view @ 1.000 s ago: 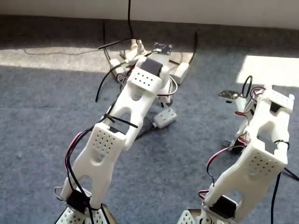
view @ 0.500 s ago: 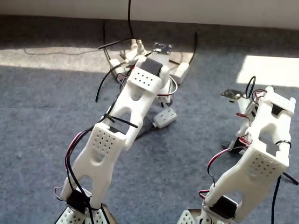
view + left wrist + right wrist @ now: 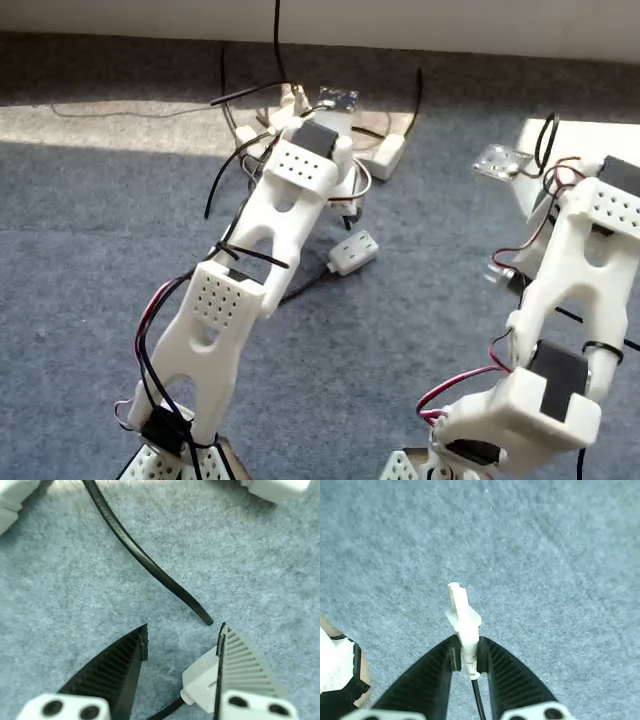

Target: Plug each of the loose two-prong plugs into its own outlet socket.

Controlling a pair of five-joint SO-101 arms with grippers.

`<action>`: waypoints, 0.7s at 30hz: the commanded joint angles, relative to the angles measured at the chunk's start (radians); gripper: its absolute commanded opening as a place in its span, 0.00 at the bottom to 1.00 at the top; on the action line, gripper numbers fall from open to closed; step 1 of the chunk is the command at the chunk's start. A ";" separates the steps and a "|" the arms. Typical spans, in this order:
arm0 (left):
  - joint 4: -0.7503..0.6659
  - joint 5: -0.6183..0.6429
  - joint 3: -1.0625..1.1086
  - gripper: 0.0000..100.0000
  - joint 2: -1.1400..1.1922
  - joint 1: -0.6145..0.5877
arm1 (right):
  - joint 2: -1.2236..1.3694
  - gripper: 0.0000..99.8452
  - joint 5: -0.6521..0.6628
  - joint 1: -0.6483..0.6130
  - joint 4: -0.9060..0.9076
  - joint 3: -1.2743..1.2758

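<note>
Pinching one white plug (image 3: 465, 620) by its body in the right fingers (image 3: 440, 665), well apart from the outlet block (image 3: 352, 253), prongs (image 3: 455, 592) bare, presumably for pushing in; holding the left fingers (image 3: 122, 655) released at that block, seemingly to grasp it

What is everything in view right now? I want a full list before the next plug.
white two-prong plug: one, white, clamped in the right gripper above the grey-blue carpet.
white plastic socket block: one, white, on the carpet beside the left arm, cord attached.
small white corded piece: one, white, against the left gripper; possibly that same block.
white plastic blocks: at least two, white, at the carpet's far end.
thick black cable: one, black, lying on the carpet ahead of the left gripper.
left gripper: open, low over the carpet.
right gripper: shut on the plug.
</note>
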 commanded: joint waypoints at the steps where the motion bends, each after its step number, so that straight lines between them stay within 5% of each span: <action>1: 0.005 0.012 -0.116 0.23 -0.018 -0.062 | -0.137 0.01 -0.127 -0.139 0.036 0.068; 7: 0.121 0.006 -0.369 0.23 -0.018 -0.295 | -0.289 0.01 -0.325 -0.490 0.013 0.249; 14: 0.120 0.006 -0.406 0.23 -0.008 -0.680 | -0.306 0.01 -0.605 -0.874 -0.263 0.394; 21: 0.095 0.003 -0.406 0.23 -0.007 -0.917 | -0.094 0.01 -0.838 -1.082 -0.559 0.455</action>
